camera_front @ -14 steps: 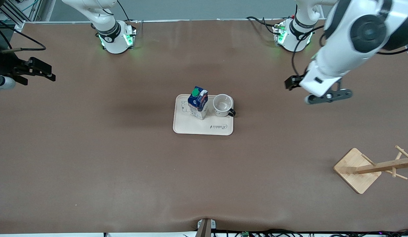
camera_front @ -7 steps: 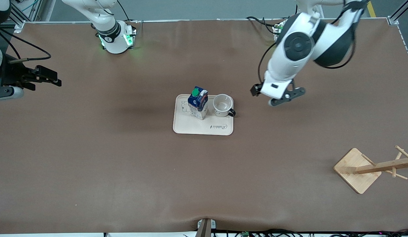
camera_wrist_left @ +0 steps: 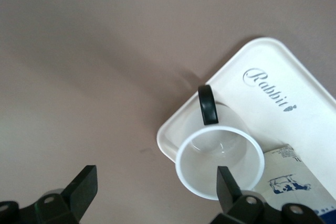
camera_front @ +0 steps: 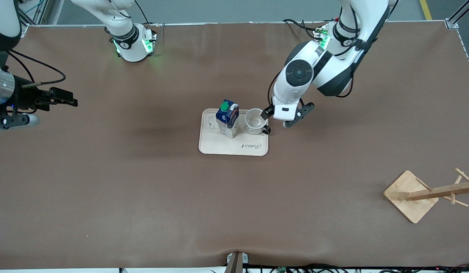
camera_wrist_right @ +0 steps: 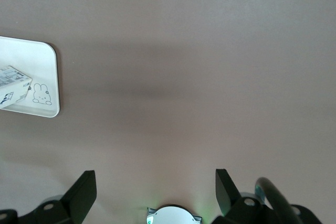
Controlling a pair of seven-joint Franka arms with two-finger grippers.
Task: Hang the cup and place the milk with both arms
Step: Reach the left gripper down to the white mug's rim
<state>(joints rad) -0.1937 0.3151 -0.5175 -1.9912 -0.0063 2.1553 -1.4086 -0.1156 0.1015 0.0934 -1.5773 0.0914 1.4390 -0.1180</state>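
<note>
The white cup [camera_front: 256, 120] with a black handle [camera_front: 267, 130] stands upright on a cream tray [camera_front: 219, 146], beside the blue and white milk carton [camera_front: 227, 118] with a green cap. My left gripper [camera_front: 283, 115] is open and empty, well above the tray's edge by the cup. In the left wrist view the left gripper [camera_wrist_left: 155, 187] has one finger [camera_wrist_left: 227, 184] over the cup [camera_wrist_left: 210, 145] and the other over bare table; the milk [camera_wrist_left: 291, 179] shows at the edge. My right gripper [camera_front: 69, 97] is open and empty over the table toward the right arm's end.
A wooden cup rack [camera_front: 412, 195] with pegs stands near the front camera at the left arm's end of the table. The right wrist view shows my open right gripper [camera_wrist_right: 155, 187], the tray's corner [camera_wrist_right: 50, 77] and the right arm's green-lit base [camera_wrist_right: 173, 216].
My left arm has swung from the left arm's end of the table toward the tray and come down to well above the cup. My right gripper has drifted slightly toward the tray.
</note>
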